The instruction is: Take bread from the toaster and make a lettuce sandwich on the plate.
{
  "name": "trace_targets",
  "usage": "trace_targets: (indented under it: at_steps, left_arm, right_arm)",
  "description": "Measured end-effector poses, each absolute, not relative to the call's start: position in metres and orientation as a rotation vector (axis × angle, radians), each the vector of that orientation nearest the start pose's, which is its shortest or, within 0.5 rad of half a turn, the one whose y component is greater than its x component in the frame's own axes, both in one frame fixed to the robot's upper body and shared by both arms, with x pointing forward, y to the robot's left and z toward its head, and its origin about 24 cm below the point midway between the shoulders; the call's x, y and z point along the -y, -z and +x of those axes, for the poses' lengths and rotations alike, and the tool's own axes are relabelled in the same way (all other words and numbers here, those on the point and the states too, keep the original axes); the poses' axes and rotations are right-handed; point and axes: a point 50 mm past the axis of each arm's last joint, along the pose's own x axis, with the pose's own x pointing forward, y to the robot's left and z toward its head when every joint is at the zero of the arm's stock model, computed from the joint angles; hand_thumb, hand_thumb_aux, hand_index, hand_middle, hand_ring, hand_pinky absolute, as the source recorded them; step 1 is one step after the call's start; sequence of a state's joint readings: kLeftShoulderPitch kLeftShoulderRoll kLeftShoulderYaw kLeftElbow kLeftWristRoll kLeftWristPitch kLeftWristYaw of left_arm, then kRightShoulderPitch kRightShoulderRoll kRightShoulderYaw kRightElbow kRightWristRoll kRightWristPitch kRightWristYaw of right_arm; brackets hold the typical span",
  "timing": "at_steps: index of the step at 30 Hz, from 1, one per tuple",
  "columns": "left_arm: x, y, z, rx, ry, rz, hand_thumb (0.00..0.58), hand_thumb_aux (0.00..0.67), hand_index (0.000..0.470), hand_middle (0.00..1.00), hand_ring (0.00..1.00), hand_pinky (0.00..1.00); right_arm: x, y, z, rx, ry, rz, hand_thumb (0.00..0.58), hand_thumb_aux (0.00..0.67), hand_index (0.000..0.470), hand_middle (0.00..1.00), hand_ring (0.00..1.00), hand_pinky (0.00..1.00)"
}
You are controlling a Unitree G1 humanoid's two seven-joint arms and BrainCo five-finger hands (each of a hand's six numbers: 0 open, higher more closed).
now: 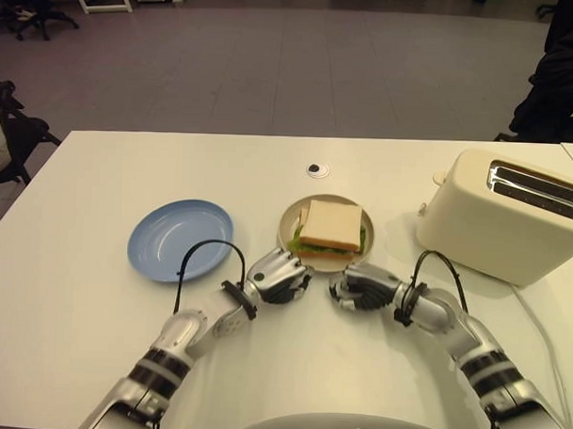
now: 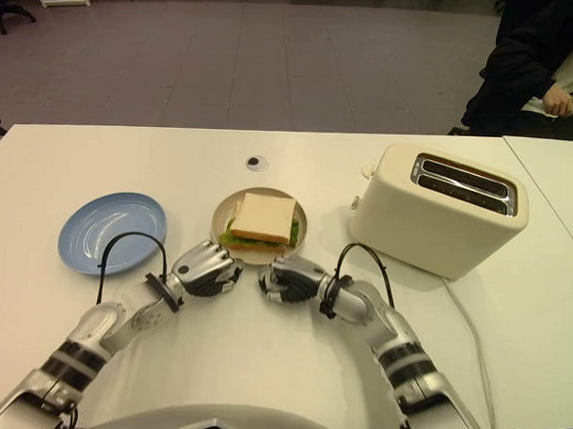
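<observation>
White-bread lettuce sandwich [image 1: 331, 225] on the small round beige plate [image 1: 283, 226]; left hand [image 1: 280, 275] and right hand [image 1: 361, 288], curled, empty, just before its near rim

glossy cream toaster [image 1: 498, 217], smooth matt white table [image 1: 77, 292], glossy blue plate [image 1: 179, 239]

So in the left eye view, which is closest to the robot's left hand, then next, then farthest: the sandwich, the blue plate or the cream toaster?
From the left hand:
1. White-bread lettuce sandwich on its small beige plate, just ahead to the right.
2. Round blue plate, off to the left.
3. Cream two-slot toaster, far right.
</observation>
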State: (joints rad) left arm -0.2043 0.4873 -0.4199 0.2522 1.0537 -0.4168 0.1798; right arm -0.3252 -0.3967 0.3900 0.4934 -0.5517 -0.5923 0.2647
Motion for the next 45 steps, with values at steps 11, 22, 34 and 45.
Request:
trace_targets:
  at_steps: [11,22,34,45]
  left_arm:
    - [-0.139,-0.047,0.266,0.573,0.458,1.422,0.403,0.3,0.21,0.68,0.68,0.68]
    - [-0.148,-0.09,0.174,0.429,0.242,0.217,0.0,0.0,0.0,0.0,0.0,0.0]
    - [-0.159,-0.07,0.174,0.329,0.344,0.03,0.0,0.0,0.0,0.0,0.0,0.0]
    - [-0.162,-0.07,0.174,0.337,0.351,0.019,0.0,0.0,0.0,0.0,0.0,0.0]
  right_arm:
    - [0.127,-0.047,0.296,0.376,-0.782,-1.006,0.023,0.013,0.009,0.98,0.98,0.98]
    - [0.169,-0.083,0.24,0.42,-0.595,-0.142,0.0,0.0,0.0,0.0,0.0,0.0]
    - [0.186,-0.072,0.243,0.309,-0.57,0.129,0.0,0.0,0.0,0.0,0.0,0.0]
    - [0.189,-0.072,0.242,0.322,-0.585,0.077,0.0,0.0,0.0,0.0,0.0,0.0]
